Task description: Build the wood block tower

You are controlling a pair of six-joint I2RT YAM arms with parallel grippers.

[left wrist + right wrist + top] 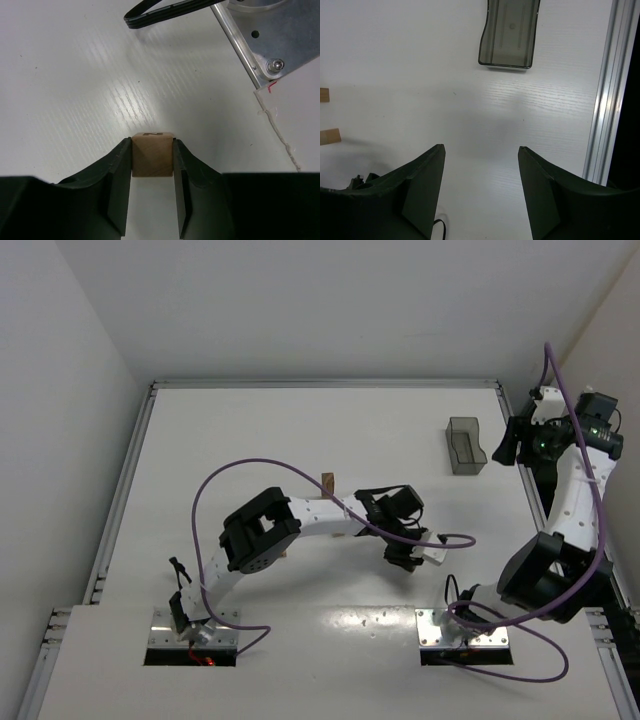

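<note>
Tower (pixel 327 483): a narrow upright wooden column at mid-table, just behind the left forearm (pixel 318 518) in the top view. A careless swing of that arm could knock it over.
Left gripper (pixel 152 142): clenched on one wood block (pixel 152 160), low over the white table (pixel 75 75). Whether the cube touches the surface cannot be told.
Grip risk: the cube sits at the very fingertips, with little pad overlap, so it may pivot or slip out during the lift.
Placement risk: the column is one cube wide, so an off-centre or tilted set-down would likely topple it.
Grey box (pixel 465 446): on the right of the table, well apart from the tower.
Right gripper (pixel 480 150): jaws spread, nothing between them — near the box, unlikely to interfere.
</note>
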